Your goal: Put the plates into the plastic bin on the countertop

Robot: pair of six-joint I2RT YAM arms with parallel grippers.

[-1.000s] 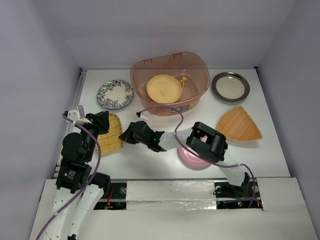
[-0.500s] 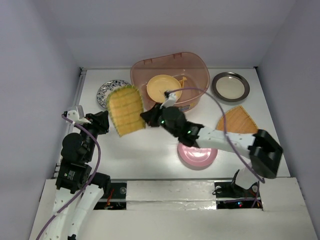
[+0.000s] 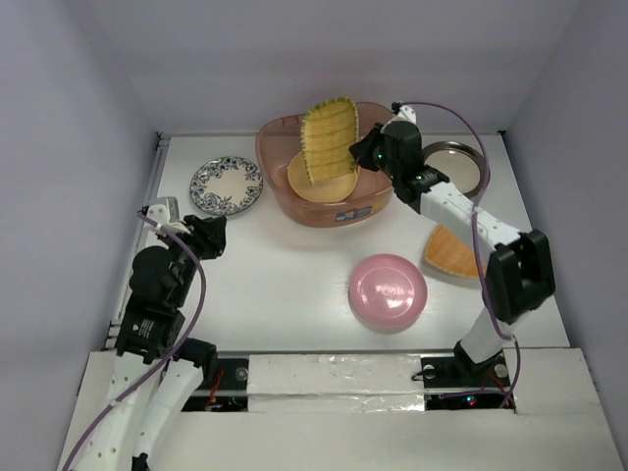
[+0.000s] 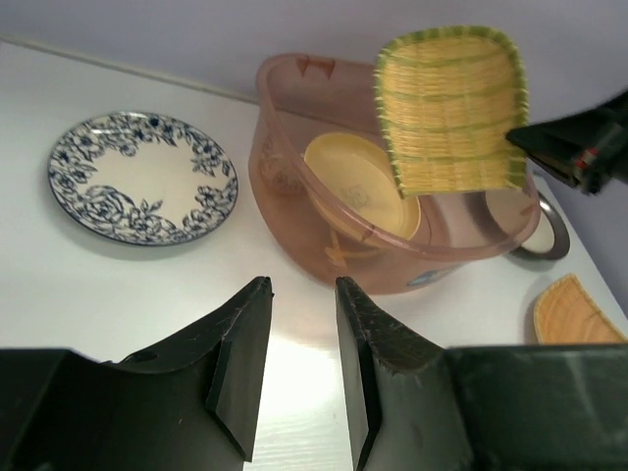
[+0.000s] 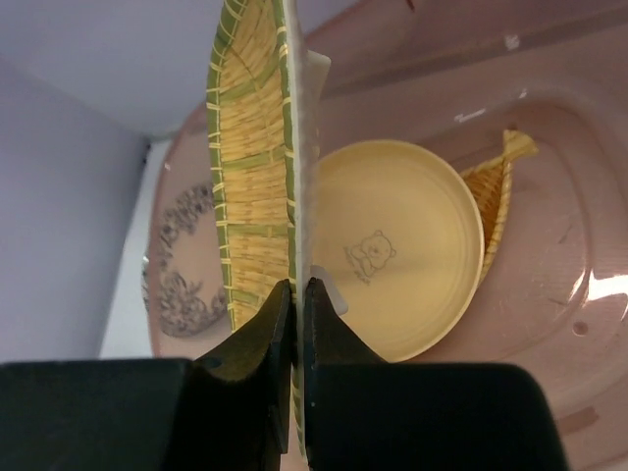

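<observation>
While left tool [image 4: 302, 290] sits parted, right tool [image 5: 294, 290] clamps woven plate [image 3: 329, 138] above bin [image 3: 278, 179].

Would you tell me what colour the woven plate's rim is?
Green; the woven plate shows best in left wrist view.

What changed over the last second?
The right gripper lifted the yellow woven plate from beside the left gripper and carried it to the far side; it now grips it above the plastic bin. The left gripper stayed empty. The blue-white plate, pink plate, silver plate and yellow round plate in the bin did not move.
</observation>
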